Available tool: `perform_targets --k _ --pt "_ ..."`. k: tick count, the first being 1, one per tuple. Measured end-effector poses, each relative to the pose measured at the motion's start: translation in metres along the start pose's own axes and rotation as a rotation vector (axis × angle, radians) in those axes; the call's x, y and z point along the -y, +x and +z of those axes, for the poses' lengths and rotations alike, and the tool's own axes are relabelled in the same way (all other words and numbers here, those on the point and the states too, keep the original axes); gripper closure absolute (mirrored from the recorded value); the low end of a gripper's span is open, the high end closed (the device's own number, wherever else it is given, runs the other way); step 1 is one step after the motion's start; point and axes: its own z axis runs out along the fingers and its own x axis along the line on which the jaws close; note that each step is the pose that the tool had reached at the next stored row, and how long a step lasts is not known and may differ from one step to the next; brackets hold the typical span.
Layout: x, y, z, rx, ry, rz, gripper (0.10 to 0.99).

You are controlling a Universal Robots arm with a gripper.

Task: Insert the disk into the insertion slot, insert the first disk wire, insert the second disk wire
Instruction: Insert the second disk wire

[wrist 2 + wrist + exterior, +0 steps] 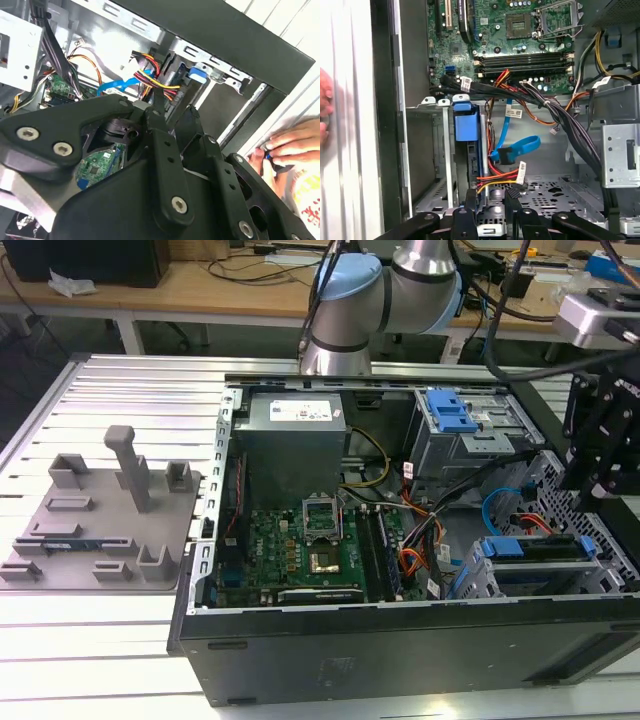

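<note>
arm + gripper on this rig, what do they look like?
Arm: silver-grey round tube joints with light blue end caps, black cables alongside. Gripper: all black, angular linkage bars pinned with silver screws.

We see bright, even overhead light: the ribbed bench (100, 640) glares nearly white, while the open computer case (400, 650) holds soft shadows inside.
</note>
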Motion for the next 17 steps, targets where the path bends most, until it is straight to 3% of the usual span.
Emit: perform_targets --k 1,2,3,4,8,9,10,11,13,17 --pt "-0.0005 -0.0103 -0.0012 -0.0423 0.002 0.000 0.722" --pt "-0.0007 -0.0159 -0.0016 -0.0686 0.003 0.001 0.722" --pt "-0.0022 -0.0234 -0.0020 -0.1029 0.005 0.001 0.722" --pt "-0.0049 -0.0300 -0.0018 -0.1167 0.013 0.002 0.722" --pt "-0.0058 -0.0333 -0.0018 -0.1160 0.028 0.019 0.722" --pt "-0.0088 -0.0344 -0.0015 -0.1161 0.029 0.022 0.722" --pt "-0.0162 -0.0378 -0.0015 -0.1224 0.030 0.021 0.722" --pt "-0.0185 -0.0400 -0.0016 -0.1336 0.033 0.008 0.722" --pt "-0.0194 -0.0410 -0.0015 -0.1439 0.037 -0.012 0.722" --pt "-0.0206 -0.0420 -0.0003 -0.1748 0.051 -0.088 0.722"
